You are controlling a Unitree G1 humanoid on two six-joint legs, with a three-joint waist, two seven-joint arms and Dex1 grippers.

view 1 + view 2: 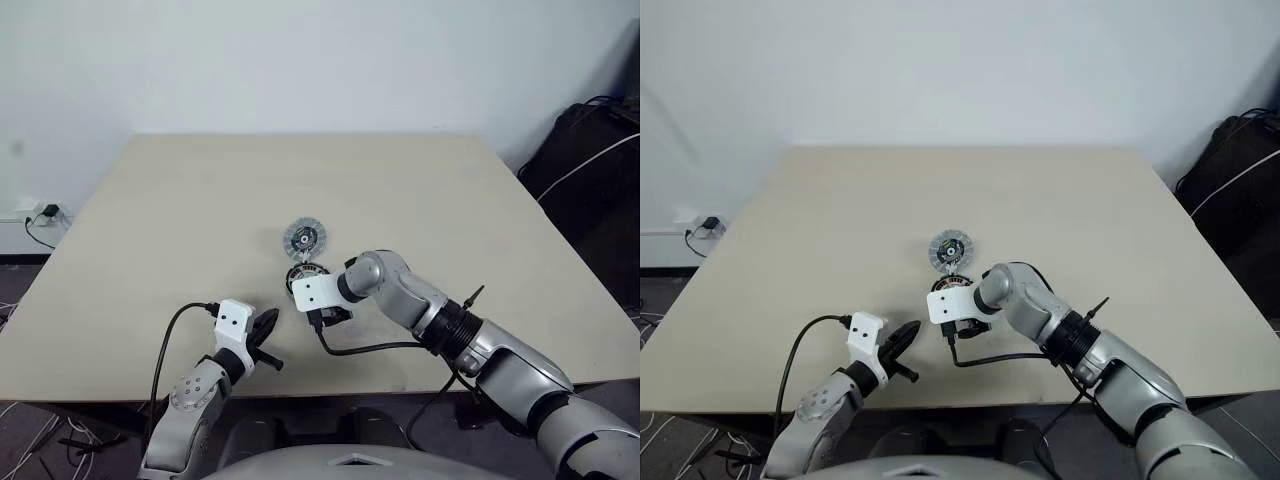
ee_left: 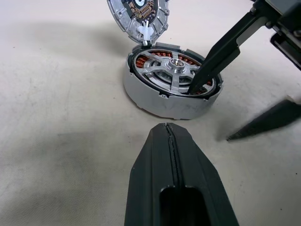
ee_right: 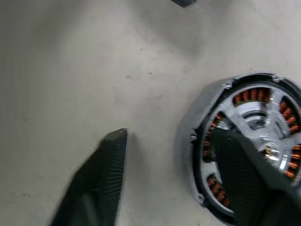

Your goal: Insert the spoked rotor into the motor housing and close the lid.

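The motor housing (image 2: 160, 101) sits on the table (image 1: 180, 210) near the front middle. The spoked rotor (image 2: 160, 71) lies inside it, and copper windings show between the spokes. The lid (image 2: 138, 14) stands open at the housing's far rim with its dark face up, also seen as lid (image 1: 303, 237). My right gripper (image 2: 209, 115) is open and straddles the housing's rim. One finger (image 2: 211, 61) pokes down between the rotor's spokes. The other finger (image 3: 99, 183) is outside, apart from the wall. My left gripper (image 2: 167, 136) is shut and empty, pointing at the housing from a short way off.
The tan table runs wide and bare to the left, right and back. Black cables trail from both wrists near the front edge. A dark bag (image 1: 590, 170) stands on the floor past the table's right side.
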